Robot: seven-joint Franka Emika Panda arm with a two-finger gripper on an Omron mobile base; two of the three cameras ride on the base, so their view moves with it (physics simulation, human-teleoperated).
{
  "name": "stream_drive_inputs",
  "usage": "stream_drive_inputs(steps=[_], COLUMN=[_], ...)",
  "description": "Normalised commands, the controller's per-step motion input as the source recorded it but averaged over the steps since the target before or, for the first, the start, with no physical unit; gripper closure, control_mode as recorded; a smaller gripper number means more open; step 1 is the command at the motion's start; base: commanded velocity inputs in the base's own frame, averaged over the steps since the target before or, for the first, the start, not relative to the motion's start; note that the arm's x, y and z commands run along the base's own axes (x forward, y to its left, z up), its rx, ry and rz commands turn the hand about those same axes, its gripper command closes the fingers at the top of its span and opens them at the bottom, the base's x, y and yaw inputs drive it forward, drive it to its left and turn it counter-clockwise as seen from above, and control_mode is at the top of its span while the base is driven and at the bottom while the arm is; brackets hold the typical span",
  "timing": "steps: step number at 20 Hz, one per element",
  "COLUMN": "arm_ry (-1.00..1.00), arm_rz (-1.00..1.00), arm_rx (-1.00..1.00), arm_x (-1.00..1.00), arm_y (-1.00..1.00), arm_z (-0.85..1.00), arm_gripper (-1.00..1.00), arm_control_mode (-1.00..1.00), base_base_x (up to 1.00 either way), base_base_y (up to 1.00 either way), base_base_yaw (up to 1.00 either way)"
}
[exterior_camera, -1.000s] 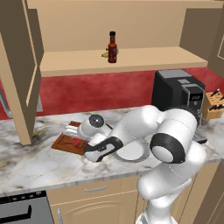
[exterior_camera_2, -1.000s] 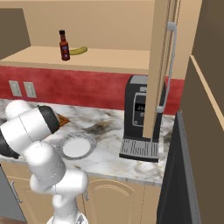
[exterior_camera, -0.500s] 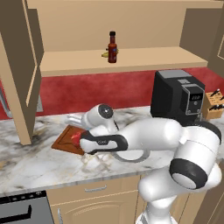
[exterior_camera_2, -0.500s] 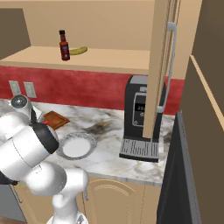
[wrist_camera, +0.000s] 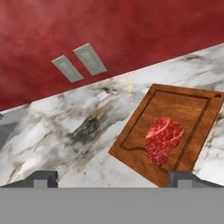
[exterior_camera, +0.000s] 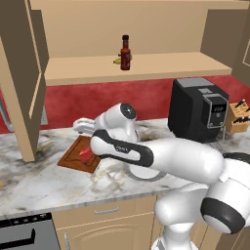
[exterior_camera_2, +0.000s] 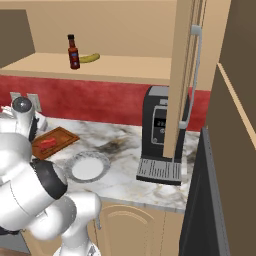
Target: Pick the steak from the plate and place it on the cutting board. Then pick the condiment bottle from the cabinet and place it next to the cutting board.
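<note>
In the hand view we look down at the small red chunk of raw steak (wrist_camera: 163,139). It lies on the reddish-brown wooden cutting board (wrist_camera: 175,109), touching the groove line near one edge. The board sits on the white and grey marble counter (wrist_camera: 65,131). The two dark finger tips of the gripper (wrist_camera: 113,179) stand far apart at the bottom, wide open, with nothing between them. The steak is free, not held. This view also lets us see two grey wall outlets (wrist_camera: 78,63) on the red wall (wrist_camera: 109,30) behind the counter.

In the left base view we see the steak (exterior_camera: 86,154) on the board (exterior_camera: 73,157) from the side, with the white arm (exterior_camera: 161,156) reaching over it from the right. The arm hides most of the round light grey plate (exterior_camera: 146,177); we see just its near part. Up on the shelf of the tan light-wood wall cabinet (exterior_camera: 146,66) stands the slim dark red condiment bottle (exterior_camera: 125,52) with its black cap, upright. A black coffee machine (exterior_camera: 197,108) stands on the counter to the right, and a knife block (exterior_camera: 238,116) sits past it.

The right base view shows the plate (exterior_camera_2: 88,166) whole and bare, just beside the cutting board (exterior_camera_2: 55,141) with the steak (exterior_camera_2: 48,143) on it. Here we can tell that a yellow banana (exterior_camera_2: 90,58) lies right next to the bottle (exterior_camera_2: 73,52) on the shelf. The coffee machine (exterior_camera_2: 157,130) is partly behind an open cabinet door (exterior_camera_2: 187,75).
</note>
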Motion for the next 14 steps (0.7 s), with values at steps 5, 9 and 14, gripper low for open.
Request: stream_drive_inputs(steps=[5,9,14], arm_ry=[-0.01,-0.01,-0.03], arm_rz=[0.10,0.10,0.13], arm_rx=[0.00,-0.02,-0.02], arm_x=[-0.45,-0.41,-0.31], arm_y=[0.00,-0.04,-0.17], arm_z=[0.33,0.32,0.28], arm_gripper=[-1.00,-1.00,-1.00], arm_control_mode=[-1.00,-1.00,-1.00], base_base_x=[0.00,0.00,0.00], base_base_y=[0.00,0.00,0.00], base_base_yaw=[0.00,0.00,0.00])
